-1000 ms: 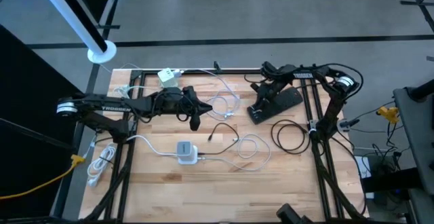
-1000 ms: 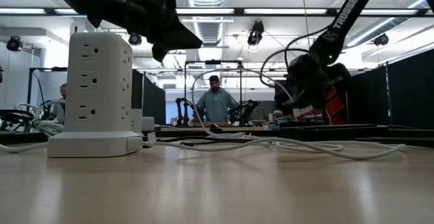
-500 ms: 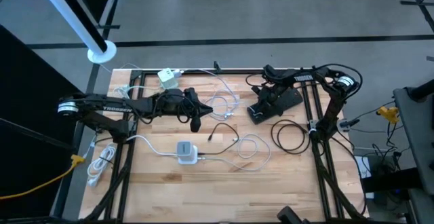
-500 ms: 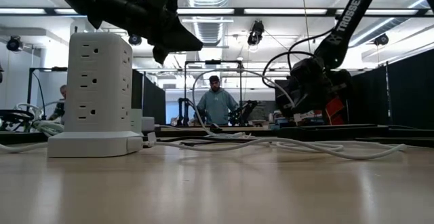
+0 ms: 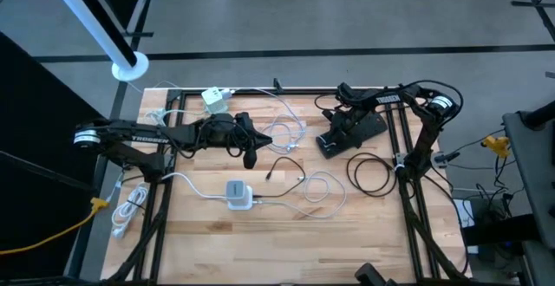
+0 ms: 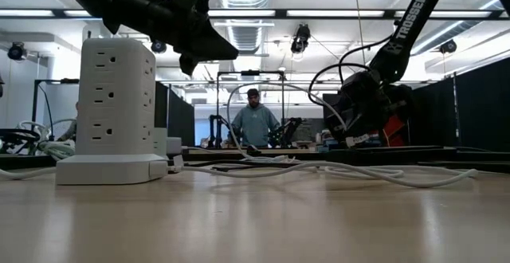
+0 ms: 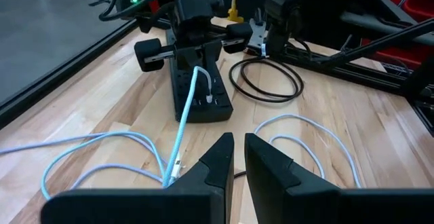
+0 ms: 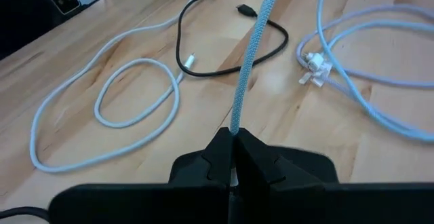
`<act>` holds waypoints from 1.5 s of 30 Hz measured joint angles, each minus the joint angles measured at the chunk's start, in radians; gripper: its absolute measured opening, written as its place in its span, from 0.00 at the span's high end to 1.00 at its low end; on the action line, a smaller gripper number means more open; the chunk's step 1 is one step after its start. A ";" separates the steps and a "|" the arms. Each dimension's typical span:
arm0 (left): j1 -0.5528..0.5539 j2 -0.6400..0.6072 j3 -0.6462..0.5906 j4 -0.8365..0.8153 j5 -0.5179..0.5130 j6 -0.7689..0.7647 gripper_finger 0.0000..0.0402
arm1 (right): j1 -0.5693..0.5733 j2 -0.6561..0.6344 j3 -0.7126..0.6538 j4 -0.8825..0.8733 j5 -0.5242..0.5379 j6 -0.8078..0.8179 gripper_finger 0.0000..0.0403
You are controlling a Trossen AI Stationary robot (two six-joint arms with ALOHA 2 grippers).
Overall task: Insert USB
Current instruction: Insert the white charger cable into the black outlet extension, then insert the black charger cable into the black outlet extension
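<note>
High view: wooden table [image 5: 260,243] on grey floor, white power tower [image 5: 238,194] amid looped cables. Left gripper [image 5: 249,158] nearly shut, empty; right gripper [image 8: 234,139] pinches blue cable [image 8: 252,54].

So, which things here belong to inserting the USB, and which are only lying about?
Job:
- light blue cable, clamped in the right pincer
- black power strip, probably the target

Lying about:
- black coiled cable
- white cable loop
- short black cable
- white charger

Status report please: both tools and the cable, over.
Right tool shut on blue cable. Left tool shut, empty, above table. Power tower already has cables plugged in; loose white cables nearby.
</note>
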 joint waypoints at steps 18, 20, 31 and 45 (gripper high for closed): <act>0.000 -0.018 0.005 -0.020 -0.001 -0.002 0.94 | 0.000 -0.001 0.012 -0.045 0.052 0.224 1.00; 0.000 -0.027 0.033 -0.093 -0.018 -0.003 0.94 | 0.001 -0.001 0.024 -0.046 0.061 0.271 1.00; -0.001 -0.041 0.261 -0.536 -0.053 0.091 0.94 | 0.032 -0.123 0.049 -0.050 0.269 0.398 0.89; -0.047 -0.143 0.461 -0.754 -0.231 0.072 0.94 | 0.117 -0.460 0.069 -0.170 0.574 0.791 0.51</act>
